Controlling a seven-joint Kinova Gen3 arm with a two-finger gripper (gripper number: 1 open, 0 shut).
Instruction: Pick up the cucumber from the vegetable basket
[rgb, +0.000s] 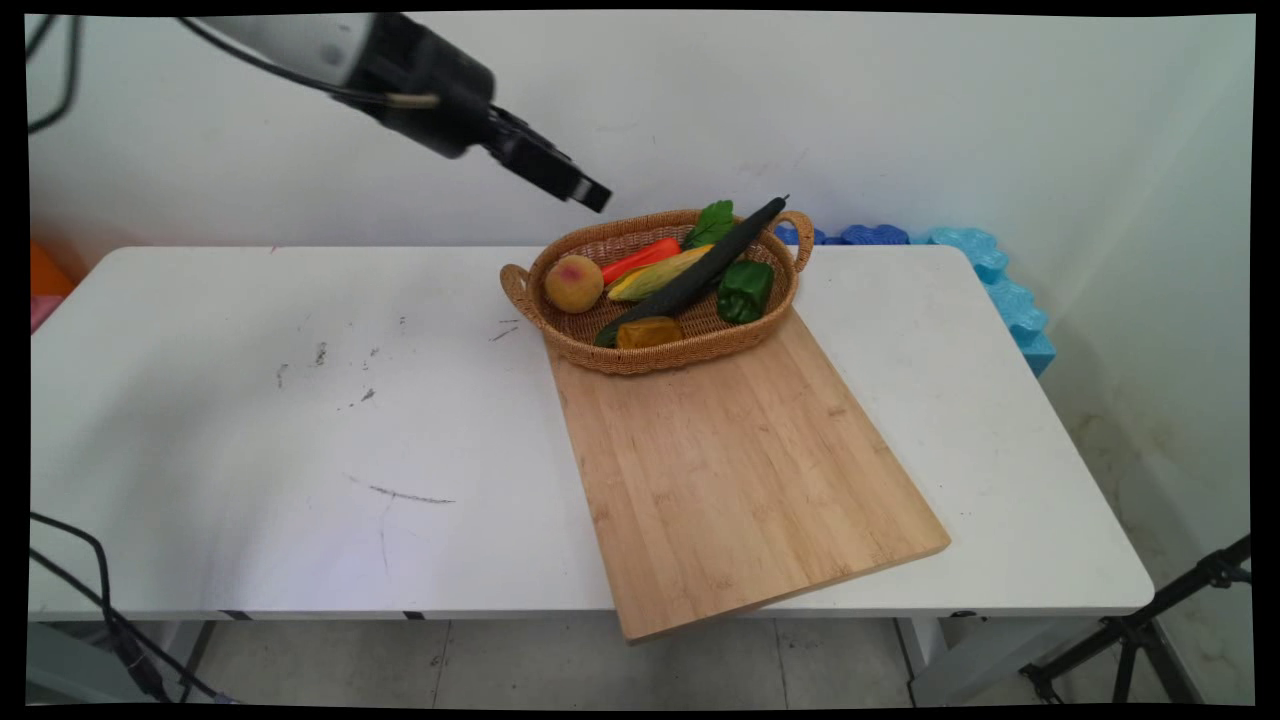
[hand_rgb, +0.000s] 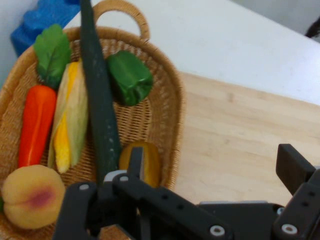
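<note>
- Presently the gripper (rgb: 585, 192) hangs in the air above and to the left of the wicker basket (rgb: 650, 358), touching nothing. In the hand view its two fingers stand wide apart and hold nothing.
- The basket sits at the far end of a wooden cutting board (rgb: 740, 470) on the white table (rgb: 250, 430). Blue foam (rgb: 1000, 290) lies along the table's far right edge.
- A long dark cucumber (rgb: 700, 275) lies aslant across the basket, its tip sticking out past the far handle. It rests over the corn (rgb: 655, 277) and beside the green pepper (rgb: 745, 290).
- A carrot (rgb: 640, 259) with a green leaf (rgb: 712, 222) lies behind the corn, a peach (rgb: 573, 283) at the left end and a yellow-orange piece (rgb: 650, 332) against the near wall.
- The pieces look like light, stiff, smooth toy food, likely slippery. The cucumber would probably be best taken across its narrow middle.
- The peach is round and could roll from a pinch.
</note>
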